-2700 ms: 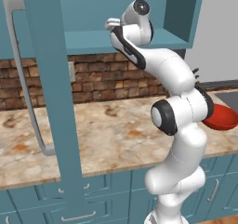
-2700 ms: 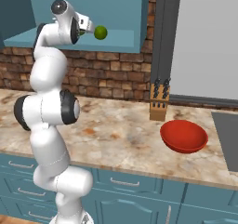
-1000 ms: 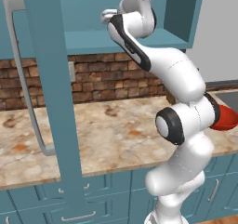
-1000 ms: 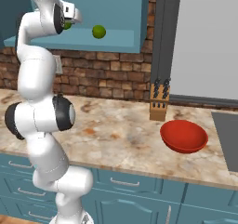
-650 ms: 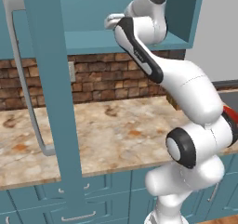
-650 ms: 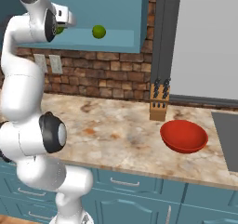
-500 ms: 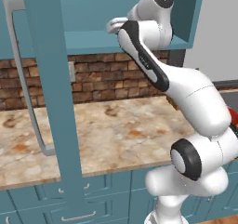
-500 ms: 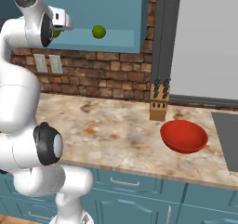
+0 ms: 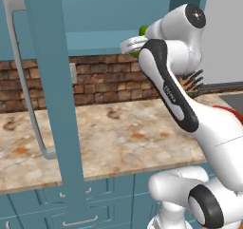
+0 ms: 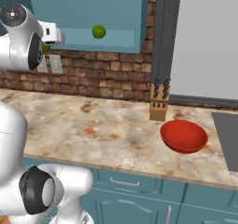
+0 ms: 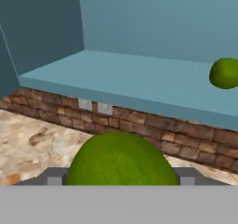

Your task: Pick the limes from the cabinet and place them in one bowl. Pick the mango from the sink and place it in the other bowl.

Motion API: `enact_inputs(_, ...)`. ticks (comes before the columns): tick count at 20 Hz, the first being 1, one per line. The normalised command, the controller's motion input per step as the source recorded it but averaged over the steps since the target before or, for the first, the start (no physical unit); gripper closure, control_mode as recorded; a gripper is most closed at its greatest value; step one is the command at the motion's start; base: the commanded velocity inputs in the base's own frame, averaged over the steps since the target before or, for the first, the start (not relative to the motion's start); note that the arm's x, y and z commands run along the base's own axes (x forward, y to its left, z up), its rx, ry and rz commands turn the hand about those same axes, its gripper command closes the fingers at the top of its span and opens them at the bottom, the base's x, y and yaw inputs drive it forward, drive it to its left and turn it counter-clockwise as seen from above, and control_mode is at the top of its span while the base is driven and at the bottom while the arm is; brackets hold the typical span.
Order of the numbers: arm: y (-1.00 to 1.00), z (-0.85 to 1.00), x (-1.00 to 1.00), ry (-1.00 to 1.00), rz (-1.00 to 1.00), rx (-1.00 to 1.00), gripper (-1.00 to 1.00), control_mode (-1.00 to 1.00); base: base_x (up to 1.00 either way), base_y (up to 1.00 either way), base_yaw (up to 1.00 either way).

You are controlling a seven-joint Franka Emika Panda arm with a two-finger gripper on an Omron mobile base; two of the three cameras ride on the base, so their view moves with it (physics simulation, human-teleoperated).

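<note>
From the left base view, the cabinet (image 9: 118,14) door stands open at centre left, and a sliver of green lime (image 9: 142,31) peeks beside the wrist at upper right.

In the right base view, the second lime (image 10: 98,31) sits on the shelf at upper centre; the red bowl (image 10: 184,136) waits lower right, well apart.

In the hand view, the gripper (image 11: 121,180) clasps a lime at bottom centre, jaws partly spread round it. A glossy round fruit could squirt out on the long swing to the bowl.
</note>
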Motion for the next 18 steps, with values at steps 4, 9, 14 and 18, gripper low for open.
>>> enact_inputs(4, -0.16, -0.38, -1.0, 0.04, 0.1, -0.07, 1.0, -1.0, 0.0, 0.0, 0.0)
enact_inputs(9, -0.23, -0.53, -1.0, 0.05, 0.09, -0.1, 1.0, -1.0, 0.0, 0.0, 0.0)
enact_inputs(14, -0.26, -0.63, -0.95, 0.12, 0.09, -0.16, 1.0, -1.0, 0.0, 0.0, 0.0)
enact_inputs(18, -0.31, -0.59, -0.74, 0.18, 0.08, -0.19, 1.0, -1.0, 0.0, 0.0, 0.0)
